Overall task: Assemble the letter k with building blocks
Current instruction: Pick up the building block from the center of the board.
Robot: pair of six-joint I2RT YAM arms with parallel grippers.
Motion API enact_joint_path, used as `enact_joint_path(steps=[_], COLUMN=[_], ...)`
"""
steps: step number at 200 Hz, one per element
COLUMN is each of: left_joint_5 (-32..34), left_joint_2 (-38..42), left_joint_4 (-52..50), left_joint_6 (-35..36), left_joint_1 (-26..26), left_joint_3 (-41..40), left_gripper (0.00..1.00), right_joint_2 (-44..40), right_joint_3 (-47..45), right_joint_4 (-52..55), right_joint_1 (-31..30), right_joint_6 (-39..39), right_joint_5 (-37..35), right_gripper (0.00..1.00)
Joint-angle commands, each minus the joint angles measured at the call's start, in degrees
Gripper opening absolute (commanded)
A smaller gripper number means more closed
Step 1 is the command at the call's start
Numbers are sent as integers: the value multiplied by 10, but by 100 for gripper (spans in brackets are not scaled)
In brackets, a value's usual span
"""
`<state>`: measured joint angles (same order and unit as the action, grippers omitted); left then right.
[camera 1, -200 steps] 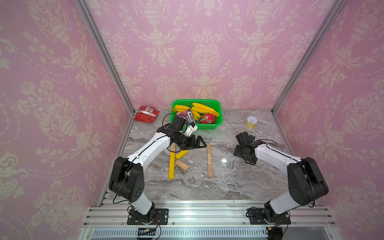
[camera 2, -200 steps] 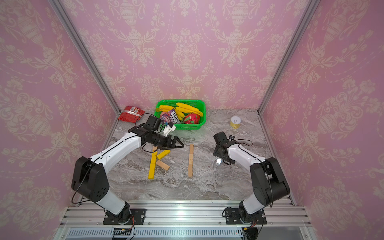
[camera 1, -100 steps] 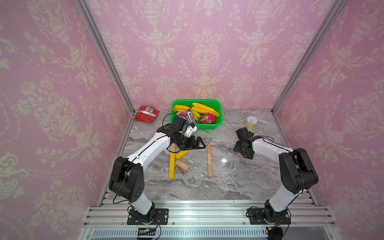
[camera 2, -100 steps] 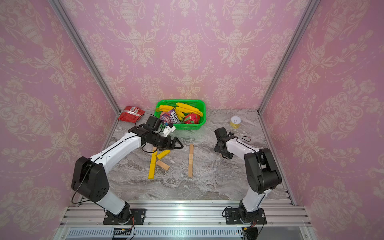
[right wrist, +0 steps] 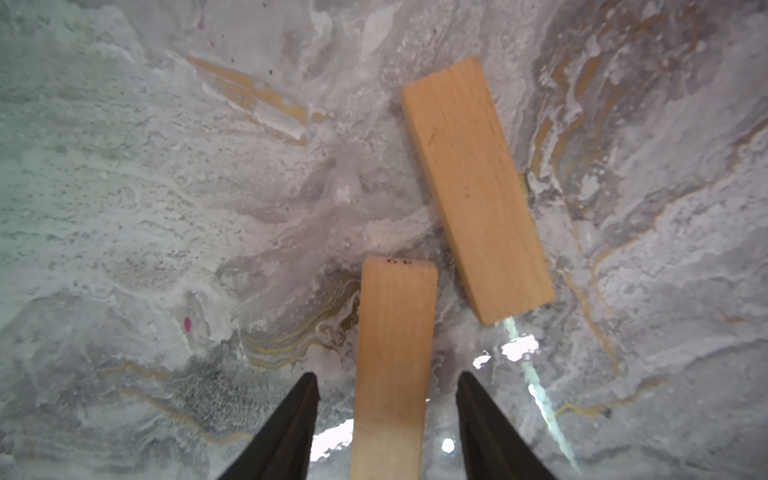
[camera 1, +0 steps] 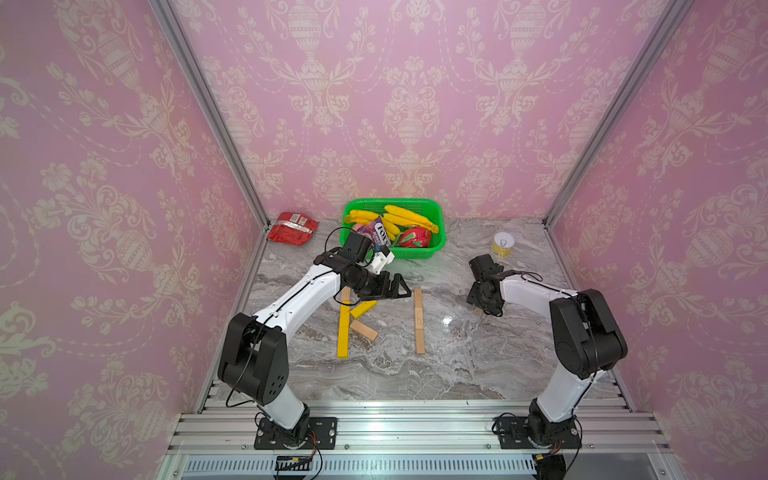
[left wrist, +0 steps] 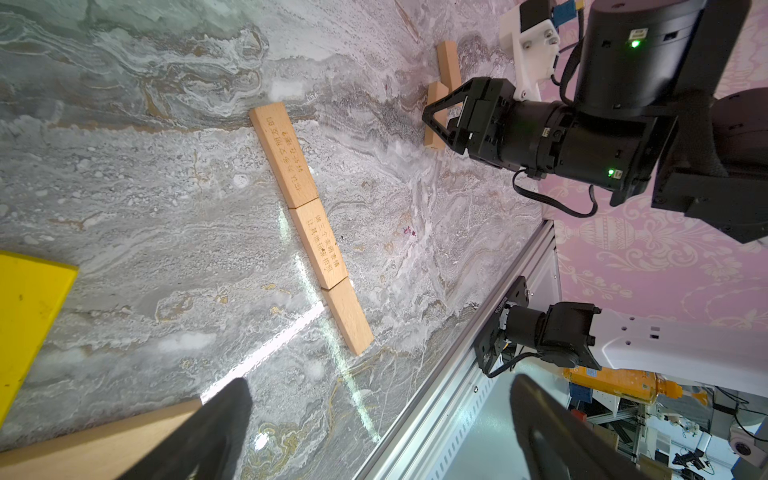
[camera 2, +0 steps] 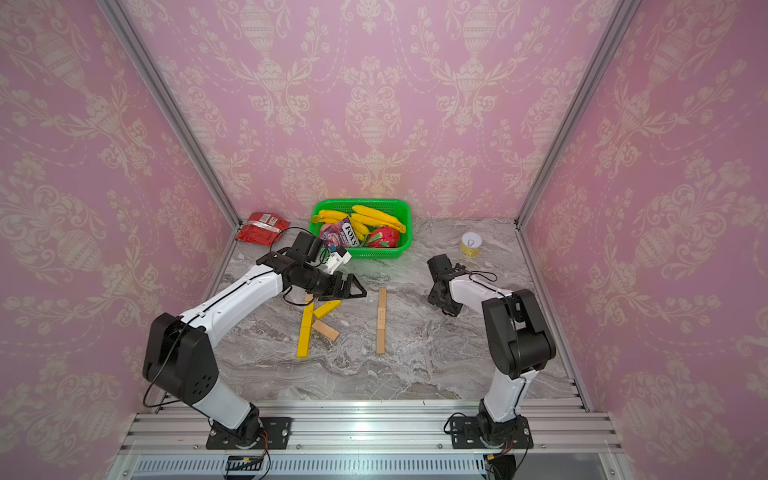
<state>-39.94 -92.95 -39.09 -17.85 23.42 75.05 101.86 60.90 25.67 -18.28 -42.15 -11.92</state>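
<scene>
— What sort of place is this?
— A robotics lab booth: pink floral-wallpaper panels (camera 1: 395, 104) in silver aluminium framing (camera 1: 209, 108) around a grey marble-pattern table (camera 1: 457, 365), cluttered lab equipment (left wrist: 681, 440) beyond.

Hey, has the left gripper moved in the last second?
No. The left gripper still hovers open beside the far end of the wood stem, in the same spot as before.

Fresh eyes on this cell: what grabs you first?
The bright green basket of bananas at the back edge of the marble table, then the yellow-and-wood K laid flat mid-table beside a straight three-block wood stem. Farther toward the robot's right, the right gripper straddles a loose wood block, jaws open.
</scene>
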Motion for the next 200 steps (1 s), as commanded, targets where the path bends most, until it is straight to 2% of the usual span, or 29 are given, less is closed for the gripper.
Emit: enact_joint_path(steps=[1,37,53,95,108,200], left_joint_5=[11,11,11,11,11,10], left_joint_2=[15,14,12,12,12,19], left_joint_4=[-17,-18,-19,-18,-19,-19], left_joint_6=[15,13,13,14,14,12], left_joint_1=[-3,-4,-5,-6,-6,-9], left_joint_3=[-1,-1,0,0,0,1], left_gripper=[99,99,99,99,99,99], right_joint_2=[6,10,13,20,19,-21], right_joint_3=[2,-4,-10,-17,-19,-55], right_joint_4=[-4,-12,-20,-23,-23,-34], right_joint_1=[4,6,7,6,6,3], right_joint_6=[-1,-5,-8,-8,-9,-19], right_joint_5=[2,5,11,15,15,22], right_gripper=[53,48,43,40,34,19])
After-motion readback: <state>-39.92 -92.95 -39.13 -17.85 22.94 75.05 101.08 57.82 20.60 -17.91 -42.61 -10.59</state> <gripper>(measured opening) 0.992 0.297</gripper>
